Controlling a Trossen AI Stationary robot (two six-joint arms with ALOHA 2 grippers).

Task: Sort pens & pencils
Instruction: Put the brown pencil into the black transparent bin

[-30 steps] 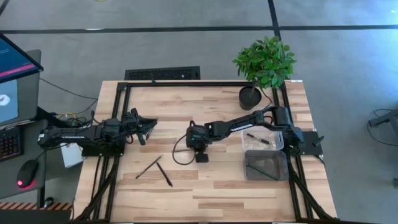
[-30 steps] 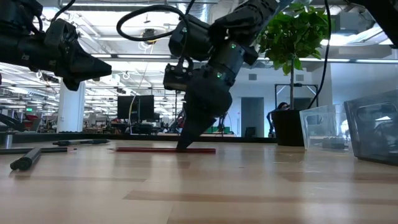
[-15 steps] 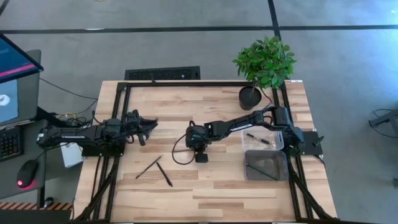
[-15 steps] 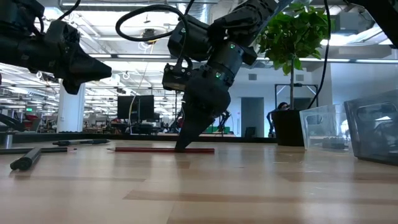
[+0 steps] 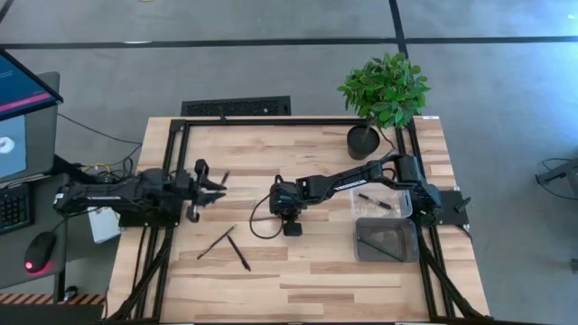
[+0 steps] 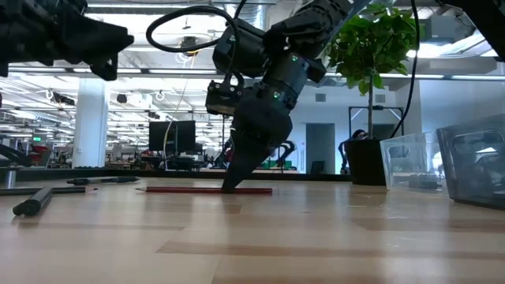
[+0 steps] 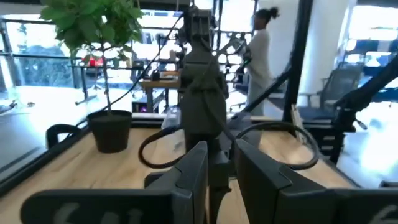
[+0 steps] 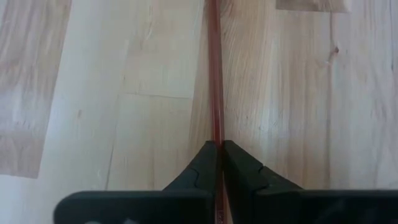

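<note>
My right pincer is pinched shut on the reddish pencil, which lies flat on the table near its middle (the tips meet right over the shaft in my wrist view). My worry: the hold is thin, so the pencil could roll or swing out as I lift. My left pincer hovers at the left side, and its fingers stand part open.
</note>
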